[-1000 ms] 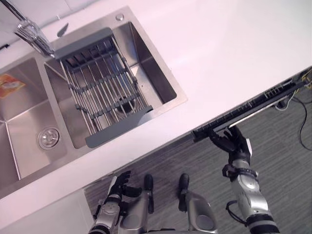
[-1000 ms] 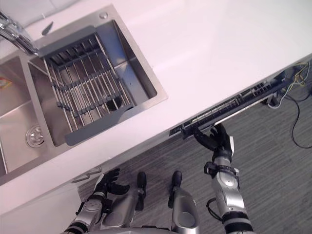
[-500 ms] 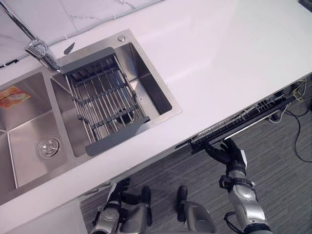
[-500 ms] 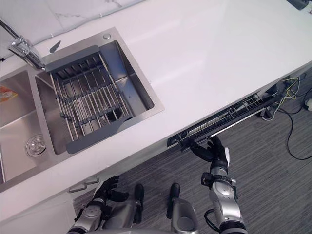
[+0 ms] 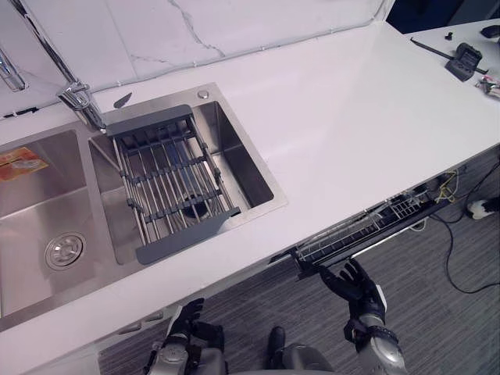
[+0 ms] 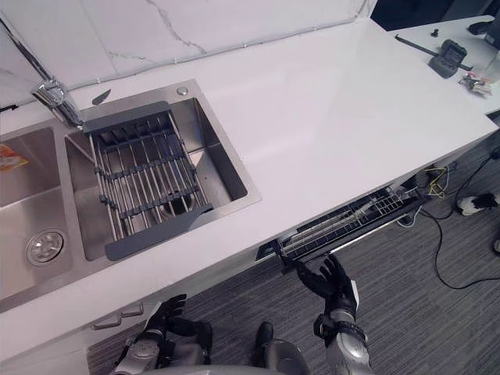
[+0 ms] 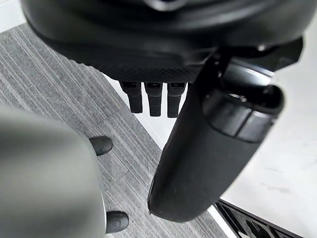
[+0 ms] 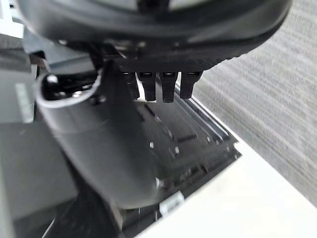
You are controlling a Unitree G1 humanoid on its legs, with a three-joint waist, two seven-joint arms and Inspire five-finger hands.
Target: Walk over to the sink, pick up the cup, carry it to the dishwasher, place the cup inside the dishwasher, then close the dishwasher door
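Kitchen: white bench (image 5: 351, 117) with a steel double sink (image 5: 47, 203), tap (image 5: 78, 101), drying rack (image 5: 168, 183), marble-look wall (image 5: 195, 23), dishwasher (image 5: 367, 226) under the bench, grey striped floor (image 5: 437, 289).

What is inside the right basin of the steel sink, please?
A grey drying rack of metal bars lies across the right basin. Below it, the dark drain hole shows between bars. The floor under the rack's flat ends is covered.

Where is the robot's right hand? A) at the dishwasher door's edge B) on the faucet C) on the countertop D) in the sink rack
A: the right hand, fingers spread, is at the top edge of the dishwasher door, below the countertop.
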